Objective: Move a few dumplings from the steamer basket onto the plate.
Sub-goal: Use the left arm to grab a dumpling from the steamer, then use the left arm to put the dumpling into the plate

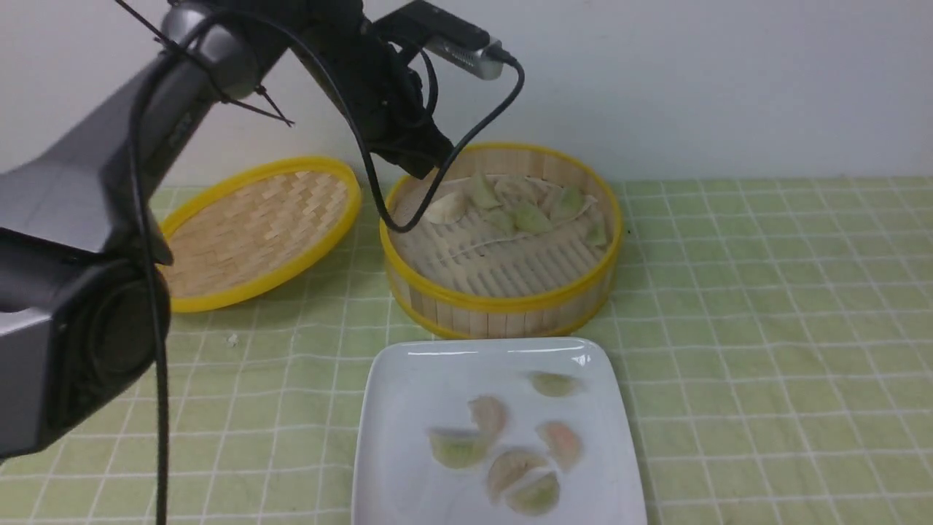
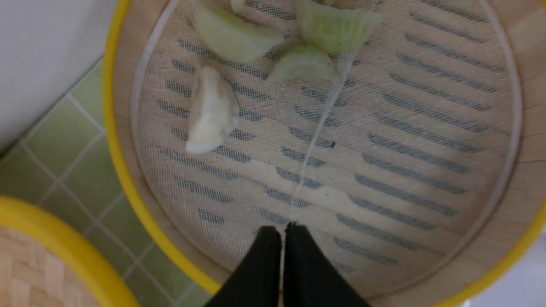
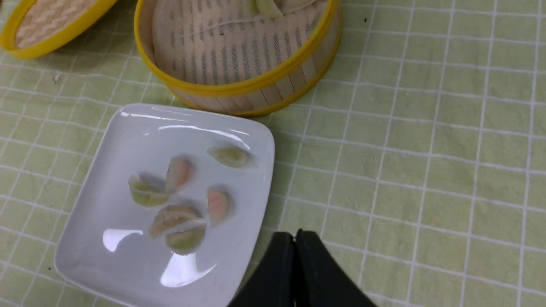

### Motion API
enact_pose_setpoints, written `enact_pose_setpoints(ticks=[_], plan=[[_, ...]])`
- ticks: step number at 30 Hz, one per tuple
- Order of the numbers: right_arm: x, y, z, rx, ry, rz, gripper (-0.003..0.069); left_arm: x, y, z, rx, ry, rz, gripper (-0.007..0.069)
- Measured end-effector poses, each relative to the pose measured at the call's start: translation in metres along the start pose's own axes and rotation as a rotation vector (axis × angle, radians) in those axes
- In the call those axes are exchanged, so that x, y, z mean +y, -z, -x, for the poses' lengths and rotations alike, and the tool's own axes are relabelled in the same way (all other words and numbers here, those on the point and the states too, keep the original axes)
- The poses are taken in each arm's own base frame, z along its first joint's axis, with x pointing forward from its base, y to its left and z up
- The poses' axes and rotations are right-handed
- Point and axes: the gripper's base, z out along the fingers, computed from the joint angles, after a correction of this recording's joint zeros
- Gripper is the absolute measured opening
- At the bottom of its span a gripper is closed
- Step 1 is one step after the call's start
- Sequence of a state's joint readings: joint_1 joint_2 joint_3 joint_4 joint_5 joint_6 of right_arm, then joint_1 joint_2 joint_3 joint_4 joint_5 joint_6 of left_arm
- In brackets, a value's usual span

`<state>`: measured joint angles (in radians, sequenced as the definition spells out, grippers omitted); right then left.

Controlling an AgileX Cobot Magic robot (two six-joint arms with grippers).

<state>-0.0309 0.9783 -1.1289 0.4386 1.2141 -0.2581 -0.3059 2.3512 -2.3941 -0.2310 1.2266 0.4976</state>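
L. black claw (image 2: 286,228) is closed, empty; should open wide, then gently pinch white crescent dumpling (image 2: 212,111).

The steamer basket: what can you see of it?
The basket is round and deep, its wall of pale upright slats that look like bamboo, with yellow bands at top and bottom. It stands upright and open on the green checked cloth, just beyond the plate. Thin whitish netting lines its slatted floor. Pale and green dumplings lie inside, mostly toward the far side; the front part of the floor is bare.
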Motion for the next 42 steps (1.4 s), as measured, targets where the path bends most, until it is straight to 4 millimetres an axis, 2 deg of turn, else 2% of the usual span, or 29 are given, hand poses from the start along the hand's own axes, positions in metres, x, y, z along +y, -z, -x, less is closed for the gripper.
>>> enact_pose_setpoints(ticks=[3, 5, 7, 12, 15, 18, 19, 21, 24, 29, 31, 33, 34, 35, 37, 38, 40, 41, 42], plan=[[0.000, 0.000, -0.001, 0.011, -0.022, 0.003, -0.0015, 0.008, -0.027, 0.001, -0.029, -0.009, 0.023, 0.0066], [0.000, 0.000, -0.001, 0.012, -0.026, 0.002, -0.0015, 0.011, -0.037, 0.001, -0.049, -0.011, 0.035, 0.0105], [0.000, 0.000, -0.001, 0.013, -0.031, 0.002, -0.0015, 0.017, -0.058, 0.001, -0.098, -0.013, 0.069, 0.0244], [0.000, 0.000, -0.001, 0.014, -0.048, 0.002, -0.0015, 0.022, -0.085, -0.002, -0.140, -0.002, 0.084, 0.0432], [0.000, 0.000, -0.001, 0.014, -0.048, 0.002, -0.0015, 0.023, -0.102, -0.007, -0.143, 0.000, 0.080, 0.0479], [0.000, 0.000, -0.001, 0.014, -0.048, 0.002, -0.0015, 0.026, -0.121, -0.014, -0.134, -0.008, 0.086, 0.0472], [0.000, 0.000, -0.001, 0.016, -0.048, 0.002, -0.0015, 0.026, -0.125, -0.014, -0.139, -0.008, 0.089, 0.0447], [0.000, 0.000, -0.002, 0.023, -0.049, 0.004, -0.0015, 0.025, -0.126, -0.014, -0.143, -0.008, 0.093, 0.0384], [0.001, 0.000, -0.003, 0.033, -0.049, 0.006, -0.0015, 0.023, -0.124, -0.013, -0.135, -0.011, 0.089, 0.0218], [0.001, 0.000, -0.004, 0.041, -0.049, 0.008, -0.0015, 0.013, -0.115, -0.011, -0.071, -0.024, 0.048, 0.0218], [0.001, 0.000, -0.004, 0.041, -0.049, 0.008, -0.0015, 0.008, -0.099, -0.005, -0.048, -0.011, 0.026, 0.0218], [0.001, 0.000, -0.004, 0.041, -0.050, 0.010, -0.0015, 0.003, -0.067, 0.006, -0.052, 0.011, 0.017, 0.0218], [0.001, 0.000, -0.004, 0.041, -0.050, 0.010, -0.0015, 0.003, -0.062, 0.008, -0.058, 0.011, 0.020, 0.0218], [0.001, 0.000, -0.004, 0.042, -0.050, 0.010, -0.0015, -0.001, -0.031, 0.017, -0.076, 0.033, 0.021, 0.0218], [0.002, 0.000, -0.004, 0.041, -0.053, 0.020, -0.0015, -0.007, 0.018, 0.032, -0.161, 0.070, 0.045, 0.0218], [0.002, 0.000, -0.004, 0.041, -0.053, 0.020, -0.0015, -0.008, 0.022, 0.033, -0.168, 0.076, 0.046, 0.0218], [0.004, 0.000, -0.003, 0.037, -0.056, 0.038, -0.0015, -0.018, 0.075, 0.042, -0.264, 0.171, 0.035, 0.0218], [0.004, 0.000, -0.003, 0.036, -0.056, 0.041, -0.0015, -0.020, 0.082, 0.043, -0.276, 0.183, 0.029, 0.0218], [0.004, 0.000, -0.003, 0.035, -0.054, 0.045, -0.0015, -0.027, 0.101, 0.046, -0.310, 0.201, 0.012, 0.0218]])
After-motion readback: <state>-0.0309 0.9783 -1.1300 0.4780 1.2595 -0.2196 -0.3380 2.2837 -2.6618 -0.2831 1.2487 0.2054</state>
